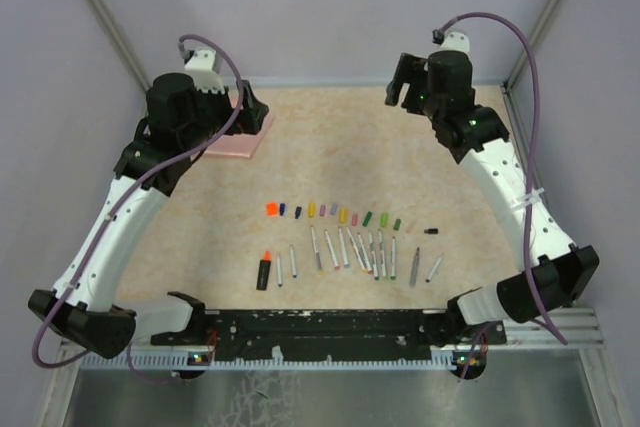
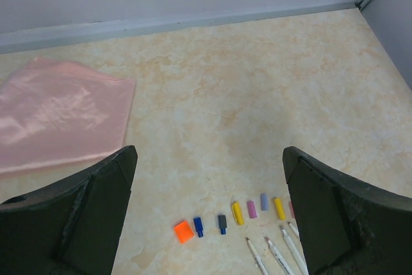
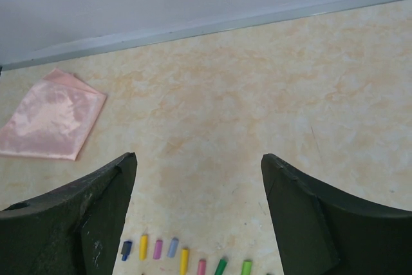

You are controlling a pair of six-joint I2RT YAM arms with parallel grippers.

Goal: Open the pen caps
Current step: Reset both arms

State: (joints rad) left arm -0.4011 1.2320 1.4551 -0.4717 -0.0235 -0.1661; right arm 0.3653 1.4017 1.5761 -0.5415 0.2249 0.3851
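Left claw and right claw hang wide, empty. Caps lie off pens; task looks done, only retreat left.

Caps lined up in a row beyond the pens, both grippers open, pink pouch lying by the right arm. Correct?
No: the pink pouch lies by the left arm, as the top view shows. The rest holds.
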